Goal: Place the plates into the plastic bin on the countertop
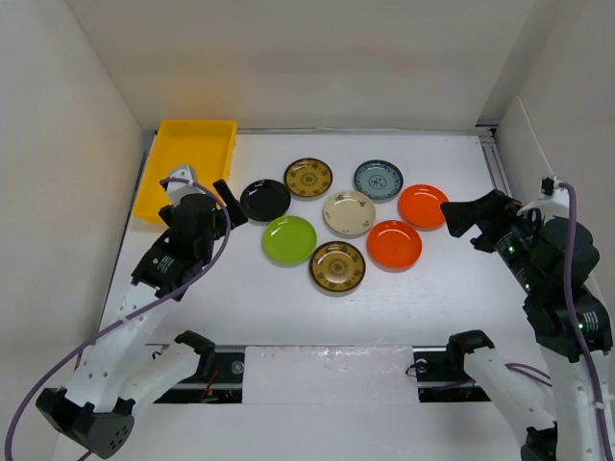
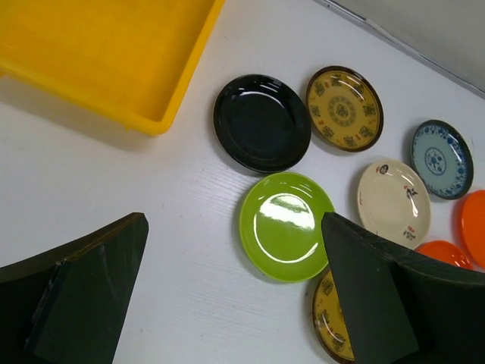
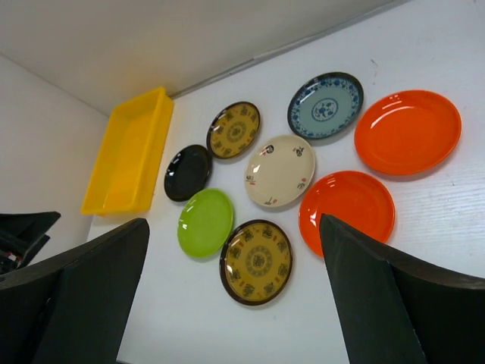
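Plates: eight, all on the counter [image 1: 240,312], none in the bin.
- one black plate [image 1: 264,200]
- one lime green plate [image 1: 289,240]
- one cream plate [image 1: 349,212]
- two orange: the far orange plate [image 1: 424,206] and the near orange plate [image 1: 394,244]
- two brown-gold patterned: the far patterned plate [image 1: 308,178] and the near patterned plate [image 1: 337,267]
- one teal-blue plate [image 1: 379,180]

All lie flat and right way up in a single layer, ringed loosely around the cream one at mid-counter. Nothing is stacked. Neighbours sit just beside each other; in places I cannot tell whether rims touch.

Yellow bin [image 1: 202,144]: one, at the far left corner of the counter, close to the side wall. No plate shows inside. In the top view its near end is hidden behind the left arm.

Left tool [image 2: 233,227]: spread wide and carrying nothing. It hovers over bare counter between the bin and the black and green plates. My reading is that this arm sits well placed as the carrier. The black plate is nearest both tool and bin, so it is a likely first pick.

Right tool [image 3: 233,221]: also spread wide and empty, hanging above the right side of the cluster, by the orange pair. It probably covers the plates farthest from the bin, which would mean a long carry across.

Handling guess: with the dishes lying flat, only the rim offers a pinch, so one finger must get under the lip.
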Motion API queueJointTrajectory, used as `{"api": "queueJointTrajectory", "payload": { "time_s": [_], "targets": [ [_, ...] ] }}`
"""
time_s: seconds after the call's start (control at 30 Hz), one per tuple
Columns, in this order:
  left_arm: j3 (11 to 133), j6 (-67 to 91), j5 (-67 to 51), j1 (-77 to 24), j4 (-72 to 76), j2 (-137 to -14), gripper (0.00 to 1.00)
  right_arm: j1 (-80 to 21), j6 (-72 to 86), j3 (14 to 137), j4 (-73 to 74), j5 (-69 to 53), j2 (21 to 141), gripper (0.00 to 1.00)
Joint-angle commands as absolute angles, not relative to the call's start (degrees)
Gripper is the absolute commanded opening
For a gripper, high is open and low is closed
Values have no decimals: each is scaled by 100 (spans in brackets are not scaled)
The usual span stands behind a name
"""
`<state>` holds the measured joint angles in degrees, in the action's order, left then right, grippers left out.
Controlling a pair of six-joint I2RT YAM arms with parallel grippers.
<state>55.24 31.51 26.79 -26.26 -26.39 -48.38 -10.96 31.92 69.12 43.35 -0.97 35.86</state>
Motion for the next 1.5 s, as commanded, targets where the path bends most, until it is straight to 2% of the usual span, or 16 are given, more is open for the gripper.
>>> {"api": "queueJointTrajectory", "payload": {
  "time_s": [0.0, 0.2, 0.33, 0.43, 0.87, 1.1, 1.27, 1.33, 1.47],
  "targets": [
    [5810, 3532, 2348, -2628, -2706, -4886, 100, -1125, 3251, 6926, 4069, 35, 3419, 100],
    [4634, 4762, 1039, -2628, -1918, -5281, 100, -1125, 3304, 6803, 3850, -456, 3471, 100],
    [3781, 5000, 475, -2628, -602, -5632, 100, -1125, 3305, 6653, 3710, -1045, 3533, 100],
    [3551, 5071, 475, -2628, -439, -5923, 100, -1125, 3305, 6583, 3709, -1160, 3533, 100],
    [3437, 5019, 773, -2628, -641, -5713, 100, -1125, 3305, 6583, 3762, -1045, 3480, 100],
    [3200, 5186, 1002, -2628, -519, -6161, 100, -1125, 3357, 6469, 3586, -1256, 3533, 100],
    [2997, 5186, 870, -2575, 270, -6836, 100, -1125, 3410, 6354, 3463, -1327, 3533, 100],
    [2936, 5186, 748, -2462, 526, -7100, 96, -1125, 3410, 6354, 3463, -1327, 3533, 100],
    [2944, 5238, 536, -2399, 984, -7742, 79, -1125, 3463, 6354, 3410, -1380, 3533, 100]
  ]
}}
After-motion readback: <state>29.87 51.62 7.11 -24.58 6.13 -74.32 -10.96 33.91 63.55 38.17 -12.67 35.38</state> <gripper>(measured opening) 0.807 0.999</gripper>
